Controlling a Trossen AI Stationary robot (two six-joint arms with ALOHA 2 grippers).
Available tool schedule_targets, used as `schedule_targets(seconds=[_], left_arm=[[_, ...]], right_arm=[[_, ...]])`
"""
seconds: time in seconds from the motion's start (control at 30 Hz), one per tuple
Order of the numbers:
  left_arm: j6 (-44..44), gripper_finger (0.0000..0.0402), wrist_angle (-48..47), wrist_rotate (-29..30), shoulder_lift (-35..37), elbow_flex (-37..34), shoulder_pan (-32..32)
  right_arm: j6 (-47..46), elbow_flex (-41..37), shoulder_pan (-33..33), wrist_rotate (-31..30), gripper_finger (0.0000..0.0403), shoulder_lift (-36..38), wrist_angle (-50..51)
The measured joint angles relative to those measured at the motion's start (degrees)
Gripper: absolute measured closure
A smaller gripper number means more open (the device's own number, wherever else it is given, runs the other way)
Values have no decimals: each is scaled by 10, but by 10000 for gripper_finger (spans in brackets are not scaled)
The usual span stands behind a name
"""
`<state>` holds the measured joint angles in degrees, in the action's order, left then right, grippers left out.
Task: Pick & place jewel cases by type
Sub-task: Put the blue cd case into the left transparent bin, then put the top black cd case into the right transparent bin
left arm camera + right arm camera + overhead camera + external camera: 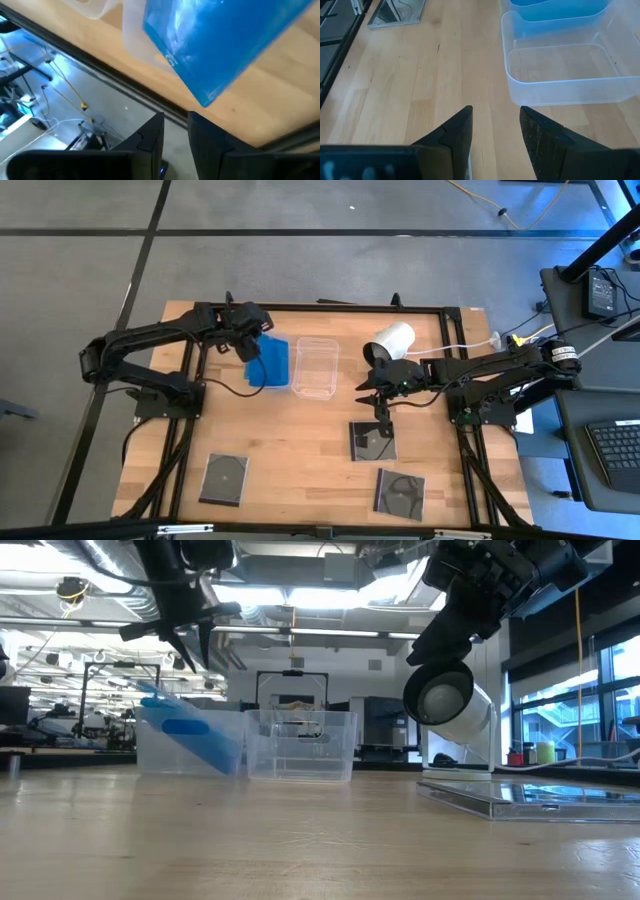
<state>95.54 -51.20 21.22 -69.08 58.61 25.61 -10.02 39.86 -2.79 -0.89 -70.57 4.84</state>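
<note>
While no writing can be read anywhere, blue jewel cases (270, 361) are seen leaning in the left tub (190, 743), beside an empty tub (315, 366); the left gripper (252, 327) hangs above, fingers nearly closed, holding nothing. The right gripper (380, 408) is parted, empty, above a dark case (372, 442).

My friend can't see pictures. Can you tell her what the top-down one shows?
Two dark robot arms reach over a wooden table. The left claw hovers above blue cases in a tub; the right claw, open, hangs over a dark case.
</note>
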Motion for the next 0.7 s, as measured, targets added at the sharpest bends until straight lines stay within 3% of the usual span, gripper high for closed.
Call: schedule_targets(seconds=[0.2, 0.37, 0.43, 0.7], left_arm=[[29, 316, 0, 27, 0, 0, 0], [-27, 319, 0, 68, 9, 0, -2], [-84, 318, 3, 29, 21, 0, -8], [-415, 318, 86, -245, 52, 0, -69]], right_arm=[[0, 0, 0, 0, 236, 0, 0], [0, 0, 0, 0, 236, 0, 0], [0, 0, 0, 0, 236, 0, 0], [0, 0, 0, 0, 236, 0, -4]])
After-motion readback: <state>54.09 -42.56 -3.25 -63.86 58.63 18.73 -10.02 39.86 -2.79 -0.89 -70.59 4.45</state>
